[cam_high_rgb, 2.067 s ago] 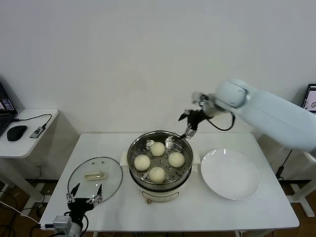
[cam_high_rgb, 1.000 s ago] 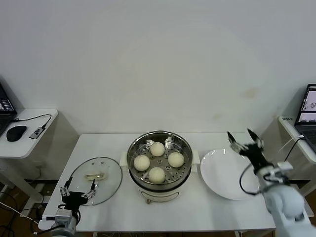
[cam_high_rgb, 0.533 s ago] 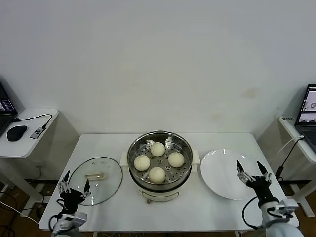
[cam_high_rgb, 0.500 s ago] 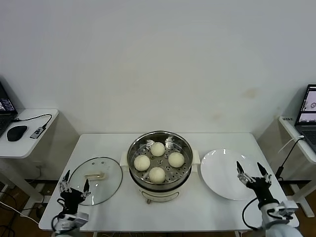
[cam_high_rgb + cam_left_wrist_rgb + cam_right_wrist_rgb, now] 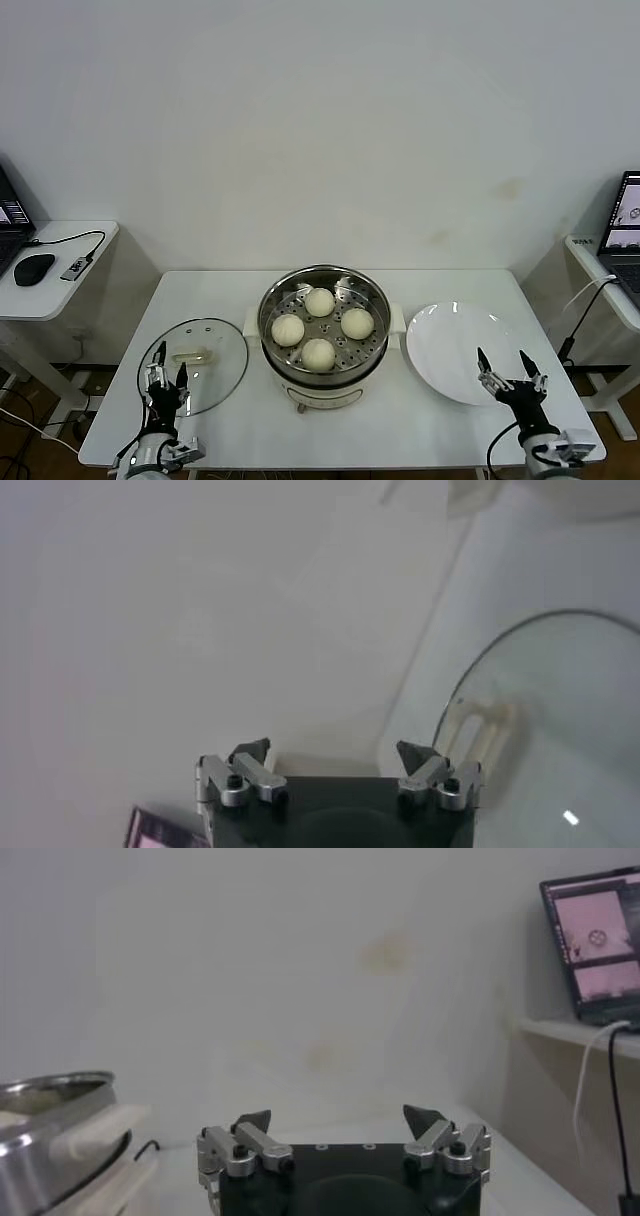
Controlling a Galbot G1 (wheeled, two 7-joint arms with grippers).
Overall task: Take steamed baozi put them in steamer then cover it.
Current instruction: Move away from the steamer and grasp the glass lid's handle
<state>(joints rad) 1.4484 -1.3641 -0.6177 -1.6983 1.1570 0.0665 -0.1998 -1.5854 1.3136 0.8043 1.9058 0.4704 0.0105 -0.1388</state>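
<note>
Four cream-white baozi (image 5: 318, 325) lie on the perforated tray inside the steel steamer (image 5: 368, 283), which stands on its cream base at the table's middle. The glass cover (image 5: 215, 370) with its cream handle (image 5: 191, 354) lies flat on the table to the steamer's left; it also shows in the left wrist view (image 5: 560, 710). My left gripper (image 5: 167, 379) is open and empty, high over the cover's near edge. My right gripper (image 5: 511, 367) is open and empty, high over the near rim of the white plate (image 5: 450, 345). The steamer's rim shows in the right wrist view (image 5: 50, 1108).
The white plate lies to the right of the steamer with nothing on it. A side table (image 5: 60, 270) with a mouse and a cable stands at the far left. A laptop (image 5: 625, 215) stands on a shelf at the far right.
My right arm has swung from behind the steamer down to the plate's near rim, gripper open. My left gripper has shifted slightly toward the cover's near edge. The baozi and cover have not moved.
</note>
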